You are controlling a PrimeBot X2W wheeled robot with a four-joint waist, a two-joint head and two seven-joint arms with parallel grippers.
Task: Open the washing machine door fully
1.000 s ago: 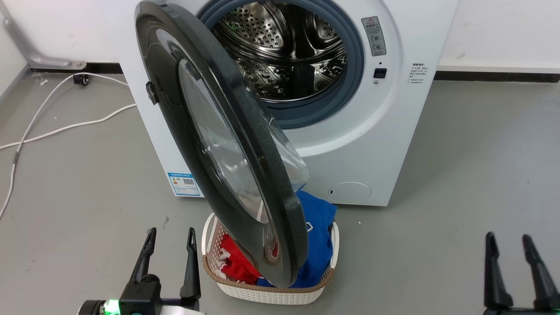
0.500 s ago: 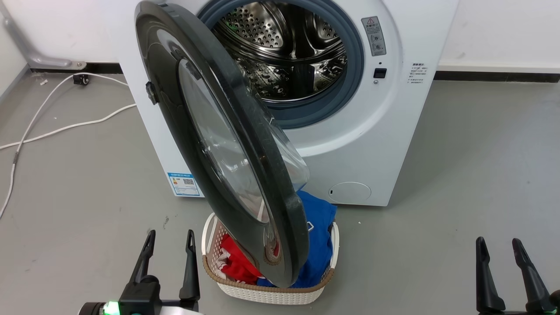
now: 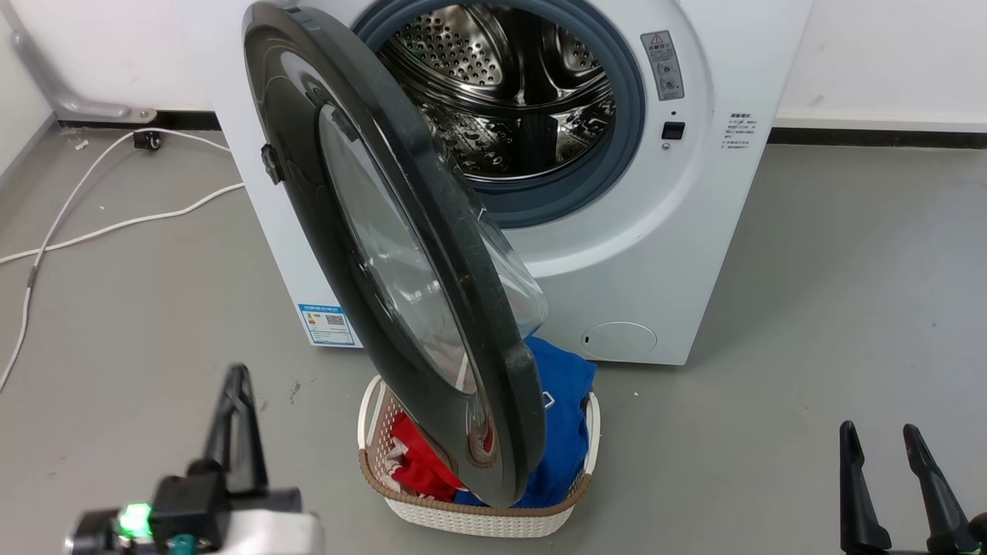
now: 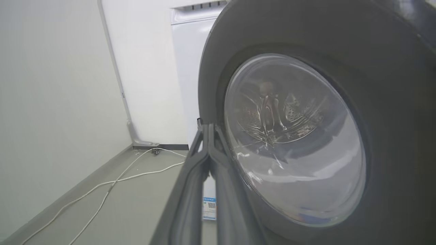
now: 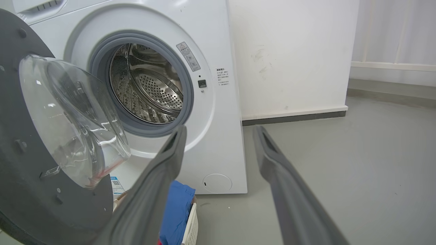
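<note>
The door (image 3: 401,254) hangs half swung out from the washing machine (image 3: 694,254), over the laundry basket (image 3: 463,523). Near left, the left gripper (image 3: 237,379) is blurry, fingers look pinched together on nothing. Near right, the right gripper (image 3: 879,430) sits spread apart.

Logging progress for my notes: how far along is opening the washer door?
Done: the washing machine door is unlatched and stands roughly halfway out, the drum exposed. In hand: the left gripper, shut, sits beside the door's outer face; the right gripper is open, well clear. Remaining: swinging the door wider to fully open.
</note>
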